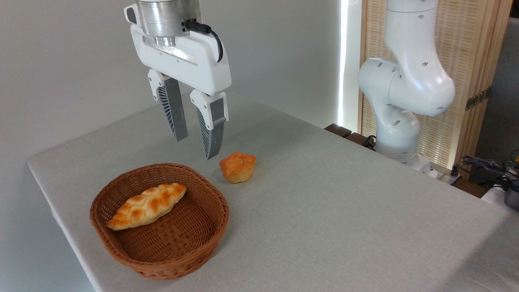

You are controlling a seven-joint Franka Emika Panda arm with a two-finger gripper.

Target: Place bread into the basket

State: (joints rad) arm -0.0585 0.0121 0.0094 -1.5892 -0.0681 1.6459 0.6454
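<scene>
The tool (195, 148) hangs above the worktop (324, 211) with its two ribbed grey fingers (173, 107) pointing down. The fingers stand apart with a clear gap between them, and nothing is held in that gap. The white tool body mounts to a silver cylindrical flange at the top edge of the view, and a black cable runs from the flange down the side of the body. The fingertips sit above the far rim of the basket (121, 247) and just left of the bun (238, 166), clear of both.

The bun rests on the worktop, outside the basket, just beyond its far right rim and not touching it. Its orange-golden cracked top faces up and its paler base sits on the cloth.

The basket is round, shallow, woven and reddish-brown. It stands near the front left corner of the worktop. A braided loaf (147, 205) lies inside it, golden with paler patches, set diagonally across the left half of the floor, with one end against the near left wall. The right half of the basket floor is bare.

The worktop carries a light grey cloth. The arm (405, 89), white and jointed, rises at the far right edge of the worktop. A slatted wooden screen (462, 48) stands behind the arm. Dark cables lie at the right edge of the view.
</scene>
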